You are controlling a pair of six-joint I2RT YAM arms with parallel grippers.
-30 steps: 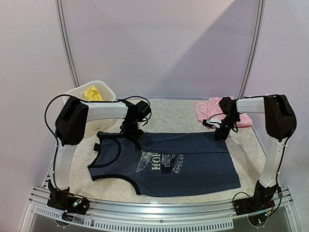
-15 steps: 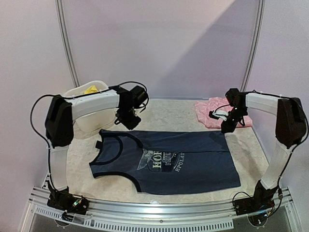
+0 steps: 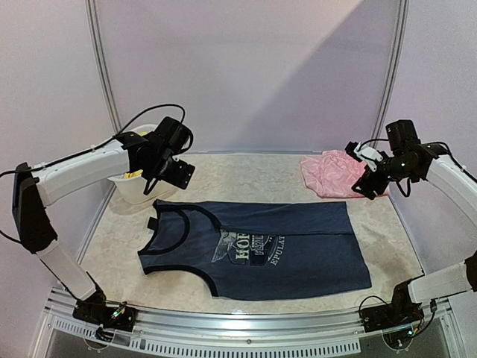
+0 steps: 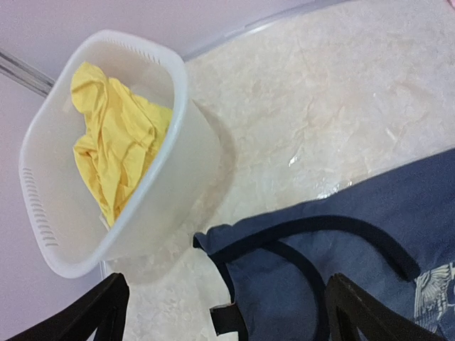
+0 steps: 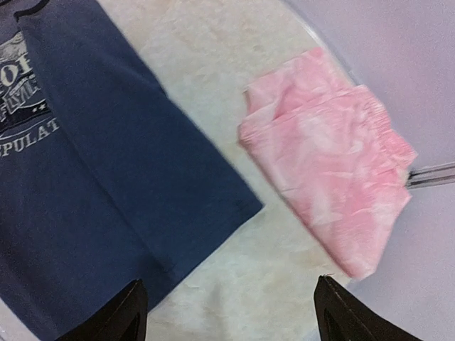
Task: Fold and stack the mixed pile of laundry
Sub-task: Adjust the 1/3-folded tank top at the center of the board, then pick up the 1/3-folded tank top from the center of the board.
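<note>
The navy sleeveless top (image 3: 257, 250) with pale horse print lies on the table with its far side folded over toward the middle, neck to the left. The pink ruffled piece (image 3: 332, 173) lies folded at the back right. The yellow piece (image 4: 114, 145) sits crumpled in the white tub (image 4: 178, 106). My left gripper (image 3: 176, 174) hangs open above the top's far left corner, beside the tub, holding nothing. My right gripper (image 3: 370, 186) hangs open above the bare table between the top's far right corner (image 5: 242, 206) and the pink piece (image 5: 334, 156), also empty.
The white tub (image 3: 138, 192) stands at the back left, partly behind my left arm. A small black tag (image 4: 226, 321) lies at the top's neck edge. A metal rail runs along the table's near edge (image 3: 246, 328), and pale walls close in the back and sides.
Both grippers have opened and let go of the top's far edge. Both arms have risen and swung outward, the left toward the tub, the right toward the pink piece. The top lies flatter.
</note>
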